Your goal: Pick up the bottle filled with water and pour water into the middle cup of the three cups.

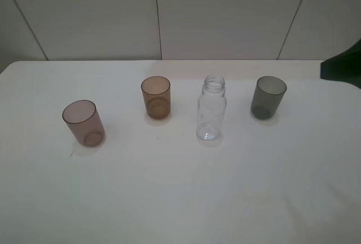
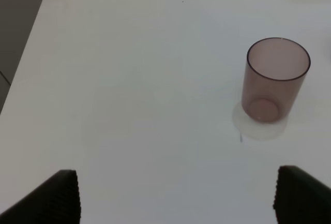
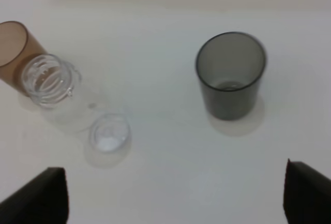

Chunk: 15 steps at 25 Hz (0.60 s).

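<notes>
Standing on a smooth, matte white table (image 1: 180, 199) are four upright vessels: three translucent plastic tumblers and one clear bottle. The tumblers share one shape (slightly tapered, straight-walled, open at the top) and differ only in tint. The pinkish-mauve cup (image 1: 83, 123) stands nearest the left side of the exterior view and closest to the camera; the middle cup (image 1: 155, 97), an orange-brown amber, stands farther back; the smoky grey cup (image 1: 268, 97) stands toward the right. All three are well apart from one another.

The bottle (image 1: 211, 109) is colourless, thin-walled plastic with rounded shoulders and a wide threaded neck, uncapped, and a little taller than the cups. It stands between the amber cup and the grey cup, nearer the amber one, touching neither. From the right wrist camera its ribbed mouth and round base both show through the clear wall, and the amber cup's rim appears just behind it.

One dark piece of an arm (image 1: 341, 65) pokes in at the right edge of the exterior view, above the table's far corner. The left gripper (image 2: 176, 198) shows two dark, ribbed fingertips (image 2: 59, 198) spread wide with only bare table between them, the mauve cup ahead and apart. The right gripper (image 3: 176, 198) also has its two dark fingers (image 3: 44, 198) spread wide, holding nothing, with the bottle and grey cup ahead of it.
</notes>
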Each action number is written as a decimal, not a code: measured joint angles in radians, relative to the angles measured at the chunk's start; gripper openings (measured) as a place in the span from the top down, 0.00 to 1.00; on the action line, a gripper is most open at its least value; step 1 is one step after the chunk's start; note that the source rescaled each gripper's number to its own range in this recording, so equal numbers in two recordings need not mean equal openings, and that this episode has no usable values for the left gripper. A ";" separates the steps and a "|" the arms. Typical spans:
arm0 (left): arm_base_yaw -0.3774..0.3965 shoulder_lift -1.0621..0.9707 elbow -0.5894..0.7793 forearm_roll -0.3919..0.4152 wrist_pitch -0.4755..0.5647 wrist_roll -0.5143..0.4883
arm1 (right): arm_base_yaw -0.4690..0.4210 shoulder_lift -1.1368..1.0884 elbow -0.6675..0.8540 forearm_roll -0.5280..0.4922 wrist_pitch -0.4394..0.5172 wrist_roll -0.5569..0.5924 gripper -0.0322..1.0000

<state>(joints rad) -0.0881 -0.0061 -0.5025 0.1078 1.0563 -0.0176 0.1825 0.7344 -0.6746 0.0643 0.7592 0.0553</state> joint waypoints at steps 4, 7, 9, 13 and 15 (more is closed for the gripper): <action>0.000 0.000 0.000 0.000 0.000 0.000 | 0.000 -0.230 0.000 -0.032 0.107 0.005 0.05; 0.000 0.000 0.000 0.000 0.000 0.000 | 0.000 -0.356 0.000 -0.035 0.123 0.006 0.05; 0.000 0.000 0.000 0.000 0.000 0.000 | 0.000 -0.422 0.000 -0.035 0.126 0.006 0.05; 0.000 0.000 0.000 0.000 0.000 0.000 | 0.000 -0.508 0.000 -0.038 0.200 0.006 0.05; 0.000 0.000 0.000 0.000 0.000 0.000 | 0.000 -0.537 0.000 -0.038 0.259 0.006 0.05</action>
<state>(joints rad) -0.0881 -0.0061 -0.5025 0.1078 1.0563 -0.0176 0.1825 0.1976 -0.6746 0.0261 1.0180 0.0608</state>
